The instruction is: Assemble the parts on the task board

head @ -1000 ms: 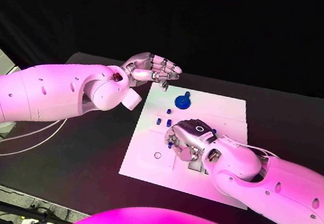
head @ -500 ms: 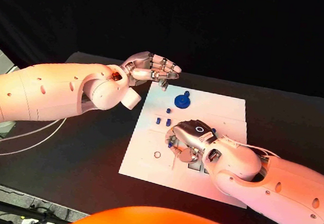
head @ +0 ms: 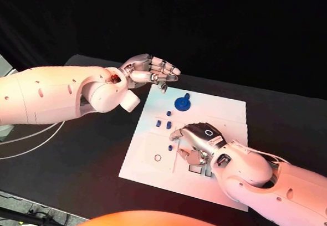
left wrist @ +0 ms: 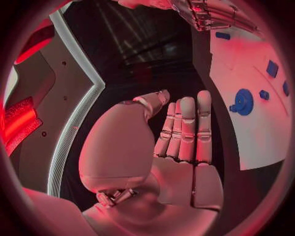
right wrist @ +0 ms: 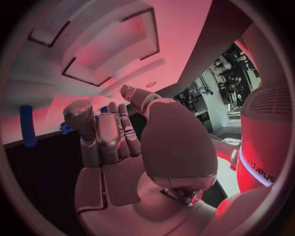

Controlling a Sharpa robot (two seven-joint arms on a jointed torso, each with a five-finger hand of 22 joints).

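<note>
The task board (head: 204, 109) lies at the centre of the head view on the black table (head: 299, 121). The right hand (head: 194, 143) is low over the board's middle, fingers curled downward beside a pair of dark rectangular recesses (head: 197, 169). Whether it pinches a part cannot be told: a small blue piece (head: 170, 147) shows at its fingertips, but contact is hidden. In the right wrist view the fingers (right wrist: 107, 132) stand close together, with a blue peg (right wrist: 26, 126) and the recesses (right wrist: 110, 49) beyond them. The placement suggests work at the insertion sites.

The left hand (head: 152, 70) hangs above the board's upper left corner, off the work area, fingers curled in with nothing visible in them. The left wrist view shows its fingers (left wrist: 187, 128) straight and together, palm bare. Judged as parked clear so the other arm has room.

A blue gear (head: 183, 102) sits in the board's upper part, apart from both hands. Small blue pegs (head: 164, 123) stand just below it, left of the right hand. A small ring (head: 157, 157) lies toward the board's lower left.

Assembly is judged incomplete.
</note>
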